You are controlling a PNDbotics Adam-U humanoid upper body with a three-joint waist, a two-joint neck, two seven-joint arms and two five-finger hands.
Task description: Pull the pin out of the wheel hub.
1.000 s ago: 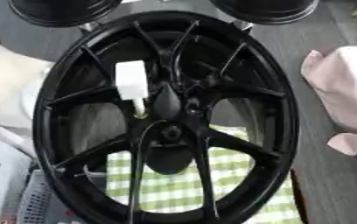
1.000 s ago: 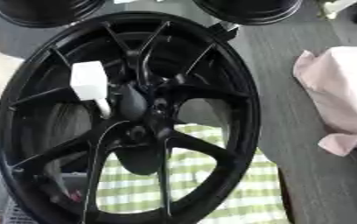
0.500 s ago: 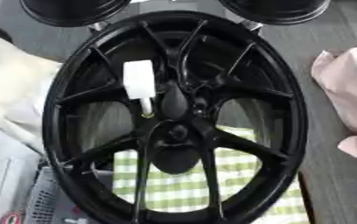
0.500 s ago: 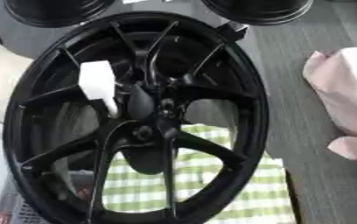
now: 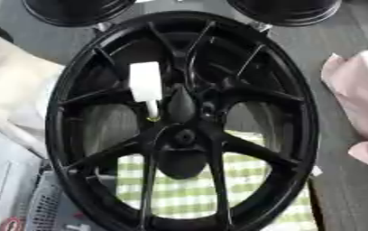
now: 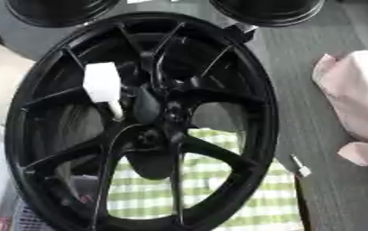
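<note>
A large black spoked wheel hub (image 5: 183,122) fills the middle of both eye views, lying over a green and white checked cloth (image 5: 195,185). A white pin (image 5: 146,88) with a broad block head and a thin stem sticks into the hub just up and left of its centre (image 5: 183,135). The pin's stem tip (image 5: 152,116) meets the hub near the central boss. Neither of my hands shows in either view.
Two dark round wheels (image 5: 76,9) (image 5: 286,9) stand at the far edge. A pink cloth (image 5: 361,103) lies at the right on the grey table. A pale cloth (image 5: 10,85) lies at the left, with papers (image 5: 6,180) below it. A second white pin (image 6: 299,168) lies near the hub's right rim.
The whole picture has shifted a little between frames, so the camera has moved. The pin stays in the same place on the hub.
</note>
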